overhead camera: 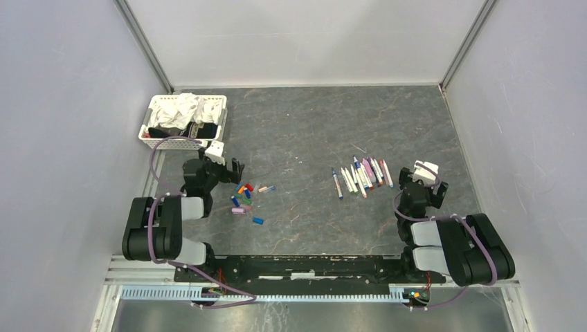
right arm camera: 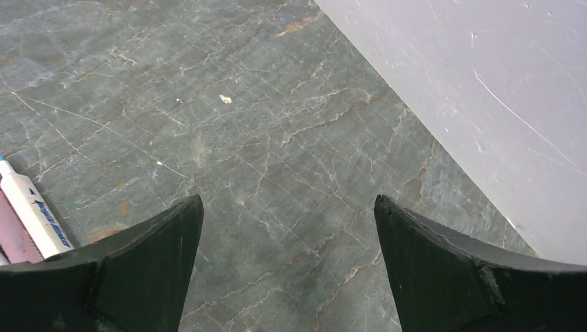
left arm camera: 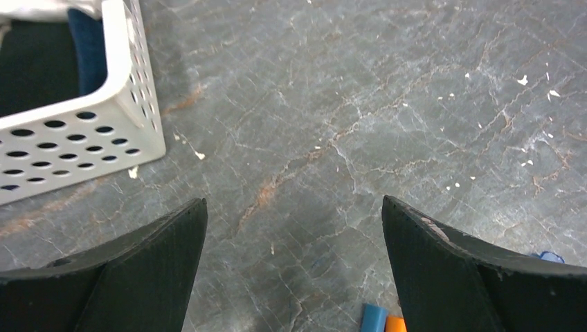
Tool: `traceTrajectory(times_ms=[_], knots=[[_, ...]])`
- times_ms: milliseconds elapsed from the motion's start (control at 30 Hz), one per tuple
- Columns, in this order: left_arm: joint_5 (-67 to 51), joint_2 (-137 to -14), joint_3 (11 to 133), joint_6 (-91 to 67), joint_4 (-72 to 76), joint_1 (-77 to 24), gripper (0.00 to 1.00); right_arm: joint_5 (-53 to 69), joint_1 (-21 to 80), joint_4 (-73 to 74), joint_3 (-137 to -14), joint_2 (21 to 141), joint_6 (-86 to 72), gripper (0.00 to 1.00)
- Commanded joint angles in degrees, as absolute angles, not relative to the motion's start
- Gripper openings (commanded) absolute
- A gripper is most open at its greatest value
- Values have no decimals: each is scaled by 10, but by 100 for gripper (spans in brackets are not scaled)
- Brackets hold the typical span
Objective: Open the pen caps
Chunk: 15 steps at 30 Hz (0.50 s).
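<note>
Several small coloured pen caps [overhead camera: 245, 198] lie scattered on the table just right of my left gripper [overhead camera: 223, 166], which is open and empty. In the left wrist view a blue cap [left arm camera: 373, 318] and an orange cap [left arm camera: 395, 324] show at the bottom edge by the right finger [left arm camera: 443, 277]. Several white-barrelled pens [overhead camera: 363, 176] lie side by side at centre right, left of my right gripper [overhead camera: 423, 174], which is open and empty. The right wrist view shows one white pen [right arm camera: 33, 214] and a pink-purple pen [right arm camera: 15, 238] at its left edge.
A white plastic basket [overhead camera: 156, 142] holding cloths stands at the back left, close behind my left gripper; its corner shows in the left wrist view [left arm camera: 131, 131]. Grey walls enclose the table on three sides; the right wall [right arm camera: 484, 90] is close to my right gripper.
</note>
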State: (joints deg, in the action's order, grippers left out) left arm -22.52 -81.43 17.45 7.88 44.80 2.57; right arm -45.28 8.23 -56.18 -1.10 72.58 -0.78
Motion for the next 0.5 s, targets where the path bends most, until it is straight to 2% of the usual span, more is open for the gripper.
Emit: traceTrajectory(times_ms=[0, 133, 300, 367, 400, 433, 467], knots=[[-212, -831, 148, 51, 612, 29, 100, -423, 78, -656, -9, 741, 18, 98], [-193, -817, 107, 46, 671, 29, 100, -414, 78, -693, 20, 731, 25, 98], [-182, -813, 79, 44, 720, 27, 100, -283, 79, -859, 111, 720, 82, 98], [-155, -816, 81, 41, 718, 21, 100, -214, 85, -997, 148, 780, 122, 98], [-132, -823, 83, 38, 722, 17, 100, -227, 97, -1105, 163, 831, 143, 98], [-129, -838, 85, 45, 723, 14, 100, -259, 115, -1112, 163, 841, 153, 98], [-119, -872, 79, 35, 797, 9, 100, -262, 117, -1042, 149, 815, 151, 98]])
